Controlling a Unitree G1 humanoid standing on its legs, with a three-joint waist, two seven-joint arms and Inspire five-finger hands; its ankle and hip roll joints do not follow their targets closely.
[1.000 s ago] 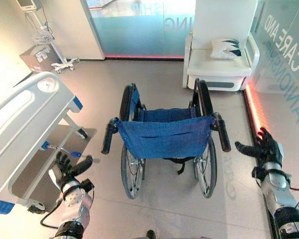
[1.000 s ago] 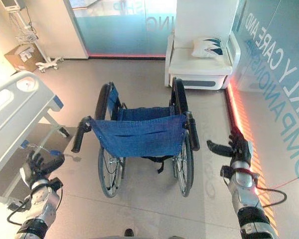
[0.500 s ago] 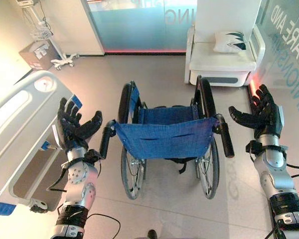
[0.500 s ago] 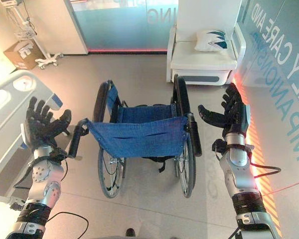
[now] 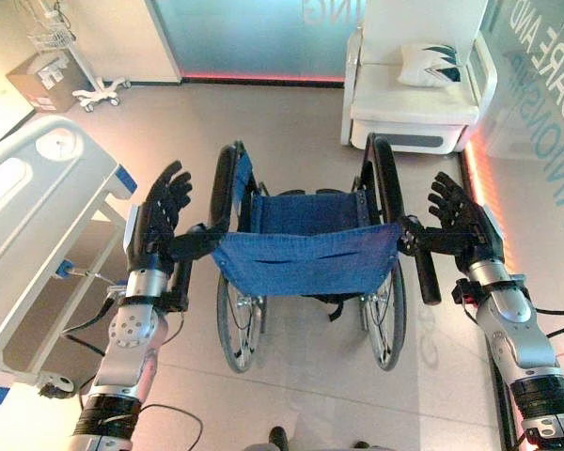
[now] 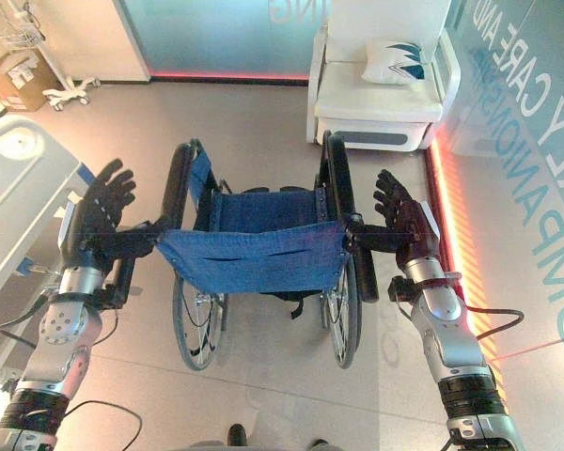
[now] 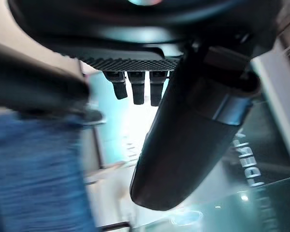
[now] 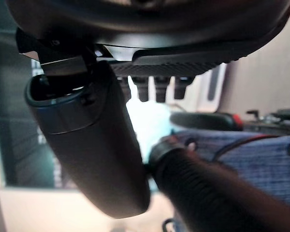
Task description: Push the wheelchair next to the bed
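- You have bare grey floor [image 5: 291, 132] ahead of the blue-seated black-framed wheelchair [image 5: 305, 258], up to the white armchair [image 5: 415, 94] at the far wall.
- The white hospital bed [image 5: 38, 216] stands to your left, near the wheelchair, floor between them.
- Wheelchair faces away from you, blue fabric backrest slung between two black push handles.
- Left robot hand [image 5: 160, 221]: fingers spread wide, thumb at the left push handle [image 5: 183, 272].
- Right robot hand [image 6: 399, 216]: fingers spread wide, thumb at the right push handle [image 5: 423, 263].
- A patterned white cushion [image 5: 432, 64] lies on the armchair.
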